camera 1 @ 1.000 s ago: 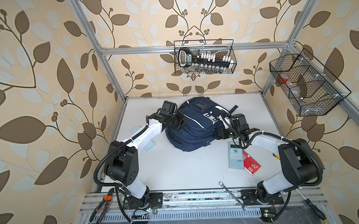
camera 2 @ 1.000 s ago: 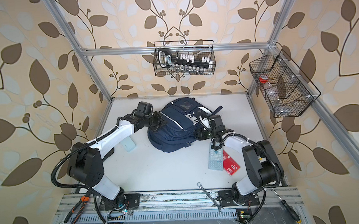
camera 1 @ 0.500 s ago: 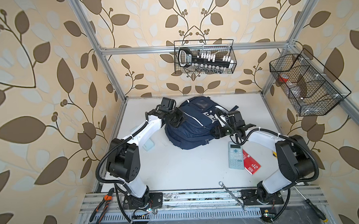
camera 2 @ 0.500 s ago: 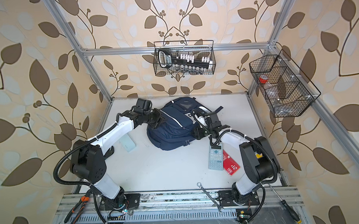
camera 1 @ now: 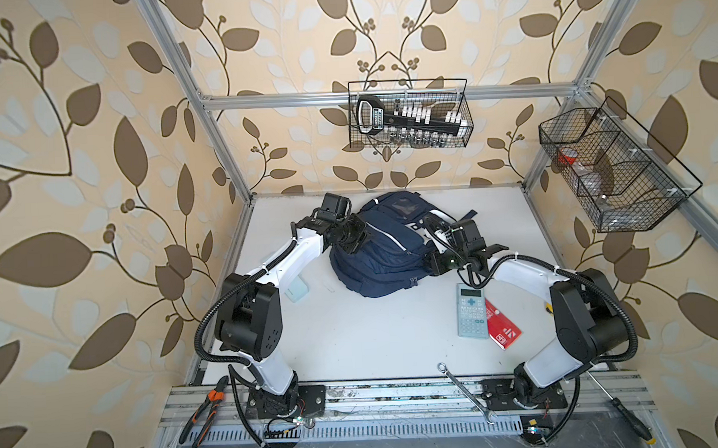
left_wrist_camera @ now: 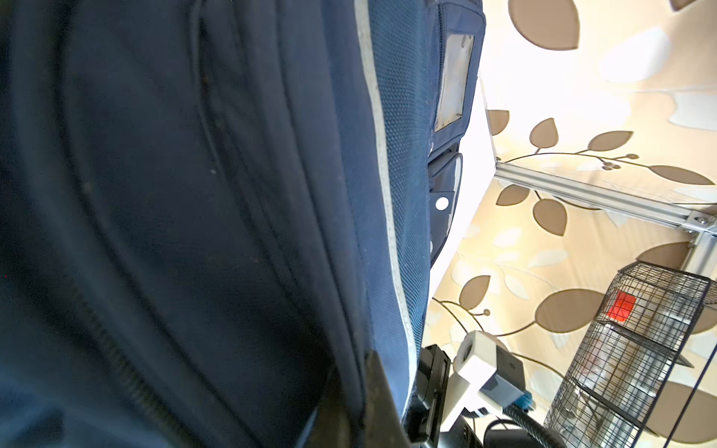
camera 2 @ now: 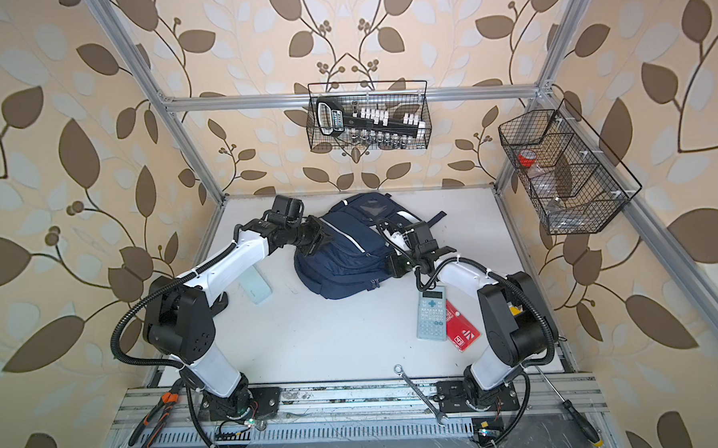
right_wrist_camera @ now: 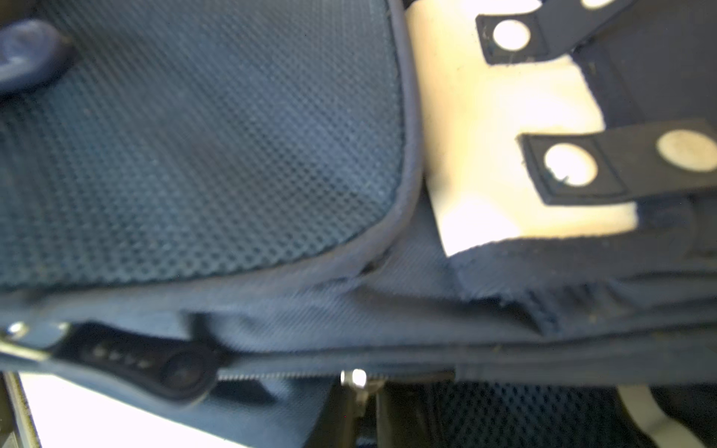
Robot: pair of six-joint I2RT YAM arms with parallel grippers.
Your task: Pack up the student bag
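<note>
**Landmark.** The large navy-blue fabric student bag, white reflective stripes on it, is taken as reference. It is seen in both top views lying slumped on the white tabletop, close to the back wall and between the two arms.

**Left gripper**. It is set against the flank of the student bag on the left-arm side. The fingers are closed. In the left wrist view a dark finger is seen pressed into a fold of the navy fabric beside a white stripe. The fold appears to be pinched.

**Right gripper**. It is set against the opposite flank of the student bag. The fingers are closed. In the right wrist view a small metal zip slider is seen right at the fingertips, and a black rubber pull tab further along the same zip. Whether the slider is clamped cannot be told, as the picture is blurred.

**Loose items.**
- A pale grey-green rectangular calculator is noted flat on the tabletop. It lies apart from the student bag, on its right-arm side and nearer the arm bases.
- A flat red card packet is noted against the calculator edge turned away from the student bag.
- A pale mint rectangular block is noted off the left-arm side of the student bag, near the left arm.
</note>
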